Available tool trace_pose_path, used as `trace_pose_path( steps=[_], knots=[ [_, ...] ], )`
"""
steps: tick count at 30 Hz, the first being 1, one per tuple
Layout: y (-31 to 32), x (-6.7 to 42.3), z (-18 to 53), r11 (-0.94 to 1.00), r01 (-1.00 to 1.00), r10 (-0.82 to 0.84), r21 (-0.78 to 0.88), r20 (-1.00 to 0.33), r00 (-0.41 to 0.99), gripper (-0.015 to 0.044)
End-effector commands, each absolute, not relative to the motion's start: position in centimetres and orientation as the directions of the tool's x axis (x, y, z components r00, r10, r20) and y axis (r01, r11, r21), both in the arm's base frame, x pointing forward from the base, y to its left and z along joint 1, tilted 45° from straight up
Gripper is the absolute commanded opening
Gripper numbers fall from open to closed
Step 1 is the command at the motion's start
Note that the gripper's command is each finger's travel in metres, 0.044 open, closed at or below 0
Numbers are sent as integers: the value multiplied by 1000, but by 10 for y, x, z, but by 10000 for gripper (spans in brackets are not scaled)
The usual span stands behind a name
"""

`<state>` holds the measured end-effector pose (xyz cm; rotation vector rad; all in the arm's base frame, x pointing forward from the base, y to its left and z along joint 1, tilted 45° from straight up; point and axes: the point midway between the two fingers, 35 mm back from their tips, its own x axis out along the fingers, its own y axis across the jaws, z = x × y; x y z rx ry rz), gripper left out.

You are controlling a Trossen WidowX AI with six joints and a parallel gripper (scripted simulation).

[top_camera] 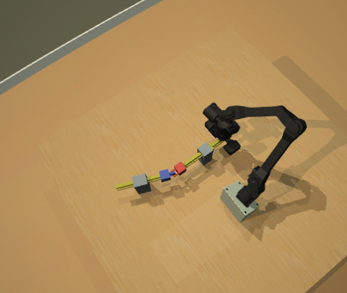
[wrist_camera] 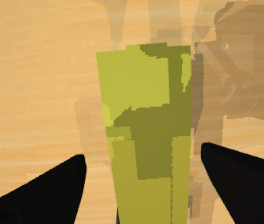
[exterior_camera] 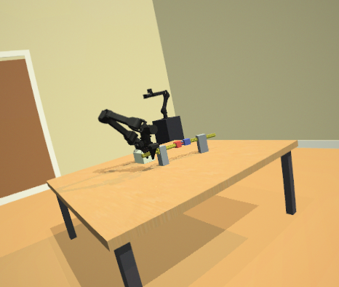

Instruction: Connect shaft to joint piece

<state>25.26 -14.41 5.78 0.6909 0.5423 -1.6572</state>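
Note:
A yellow shaft is fixed in the left grey block and ends in a blue square piece. A red piece sits against the blue piece, at the front end of the second yellow shaft. That shaft runs through the second grey block. My gripper is open and straddles the shaft's rear end behind the block. In the wrist view a gap shows on each side between the black fingers and the shaft.
The arm's light grey base stands to the right of the assembly. A black box with a small camera arm stands behind the table. The table edge is far from the parts.

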Motion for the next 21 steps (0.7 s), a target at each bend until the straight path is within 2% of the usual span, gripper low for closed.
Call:
trace_pose_path(
  steps=[1, 15, 21],
  knots=[
    [-144, 253, 58, -191, 981, -704, 19, -700, -124, 434],
    [-144, 253, 58, -191, 981, -704, 19, -700, -124, 440],
    [-123, 256, 78, -191, 981, -700, 17, -703, -124, 440]
  ],
)
